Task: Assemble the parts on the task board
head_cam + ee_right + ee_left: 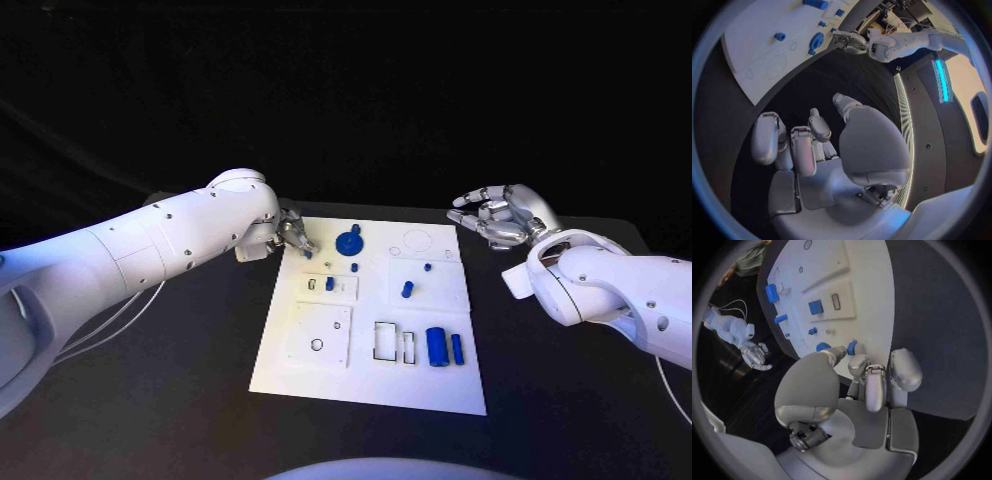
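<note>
Head view: task board (296, 372) laid mid-table; blue parts (436, 346) standing and lying on it, round blue part (349, 242) near far edge. Left hand (294, 236) placed at board's far-left corner.

Left wrist view: small blue part (852, 347) at fingertips (839, 351), not yet gripped.

Right wrist view: right hand (820, 145) held off board, fingers curled, nothing gripped.

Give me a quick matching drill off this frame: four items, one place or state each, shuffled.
Items:
1. left hand
2. right hand
3. blue disc part
4. two long blue parts

Places/states:
A. lying side by side near the task board's near right corner
B. fingertips at the board's far left edge
C. off the board, past its far right corner, holding nothing
D. on the board's far part, just right of the left hand

Pairs: 1-B, 2-C, 3-D, 4-A
</note>
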Robot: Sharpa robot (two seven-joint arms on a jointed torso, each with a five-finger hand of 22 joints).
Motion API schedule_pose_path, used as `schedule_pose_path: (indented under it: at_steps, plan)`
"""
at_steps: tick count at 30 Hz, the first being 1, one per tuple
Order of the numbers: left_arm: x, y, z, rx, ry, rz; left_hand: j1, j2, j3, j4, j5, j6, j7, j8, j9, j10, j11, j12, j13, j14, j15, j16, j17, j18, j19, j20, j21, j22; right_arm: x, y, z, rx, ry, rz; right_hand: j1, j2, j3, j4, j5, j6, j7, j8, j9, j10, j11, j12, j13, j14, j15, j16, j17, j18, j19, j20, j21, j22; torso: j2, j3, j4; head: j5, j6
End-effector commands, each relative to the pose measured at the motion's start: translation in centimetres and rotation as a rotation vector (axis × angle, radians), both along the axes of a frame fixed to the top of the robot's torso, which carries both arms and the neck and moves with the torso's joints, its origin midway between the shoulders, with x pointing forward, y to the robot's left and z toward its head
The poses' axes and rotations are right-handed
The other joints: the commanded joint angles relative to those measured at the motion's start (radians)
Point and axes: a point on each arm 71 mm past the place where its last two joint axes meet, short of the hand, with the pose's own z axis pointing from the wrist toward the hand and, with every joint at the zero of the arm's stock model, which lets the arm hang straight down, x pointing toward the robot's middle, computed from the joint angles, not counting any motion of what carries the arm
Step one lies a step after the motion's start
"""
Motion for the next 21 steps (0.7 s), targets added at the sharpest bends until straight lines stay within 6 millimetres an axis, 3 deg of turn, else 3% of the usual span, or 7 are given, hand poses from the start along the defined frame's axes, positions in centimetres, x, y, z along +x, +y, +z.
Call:
schedule_pose_path:
  at_steps: [1, 6, 11, 21]
  plan:
    - [0.0, -0.36, 0.07, -0.048, -0.004, 0.008, 0.027, 0.007, 0.02, -0.006, 0.004, 0.008, -0.002, -0.003, 0.002, -0.005, 0.0, -0.001, -0.001, 0.087, 0.002, 0.005, 0.2, -0.004, -0.003, 0.006, 0.006, 0.001, -0.03, 0.15, -0.07, -0.002, 0.003, 0.017, -0.009, 0.005, -0.004, 0.005, 0.001, -0.005, -0.002, 0.005, -0.001, -0.002, -0.001, -0.003, 0.001, 0.055, 0.005, -0.007, 0.049, 0.013, -0.007, -0.001, -0.007, 0.012, 0.0, -0.0001, -0.0008, 0.002, 0.0]
    - [0.02, -0.33, 0.07, -0.068, -0.002, 0.019, 0.088, 0.022, 0.11, -0.042, 0.003, -0.002, -0.004, 0.009, 0.013, -0.007, -0.003, -0.003, -0.004, 0.087, -0.001, 0.005, 0.2, -0.004, -0.003, 0.004, 0.008, 0.003, -0.03, 0.13, -0.09, -0.002, 0.004, 0.017, -0.007, 0.007, -0.005, 0.007, 0.007, -0.005, -0.003, 0.006, -0.001, -0.002, -0.001, -0.002, 0.001, 0.055, 0.005, -0.007, 0.05, 0.013, -0.007, -0.001, -0.007, 0.013, -0.001, 0.0005, -0.0012, 0.001, -0.002]
    - [0.01, -0.25, 0.07, -0.085, 0.001, 0.026, 0.092, -0.002, 0.26, -0.091, 0.002, -0.016, 0.002, 0.037, 0.036, -0.007, 0.001, -0.006, -0.013, 0.087, 0.003, 0.004, 0.197, -0.005, -0.004, 0.009, 0.01, 0.006, -0.03, 0.11, -0.12, -0.003, 0.005, 0.017, -0.004, 0.008, -0.007, 0.008, 0.014, -0.005, -0.003, 0.006, -0.002, -0.002, -0.001, -0.002, 0.001, 0.055, 0.005, -0.007, 0.05, 0.013, -0.007, -0.001, -0.008, 0.013, 0.0, -0.0001, -0.0003, 0.001, -0.001]
    - [-0.6, 0.43, 0.37, -0.146, -0.004, 0.049, 0.064, -0.017, 0.34, -0.13, 0.001, -0.013, 0.001, 0.055, 0.048, -0.002, 0.0, -0.005, -0.017, 0.086, 0.002, 0.003, 0.194, -0.005, -0.004, 0.01, 0.013, 0.01, -0.06, 0.01, -0.24, -0.004, 0.01, 0.015, -0.003, 0.008, -0.008, 0.009, 0.018, -0.005, -0.003, 0.007, -0.002, -0.002, -0.001, -0.002, 0.0, 0.055, 0.005, -0.007, 0.05, 0.013, -0.007, -0.001, -0.008, 0.013, -0.004, 0.0002, 0.0009, 0.002, 0.0]
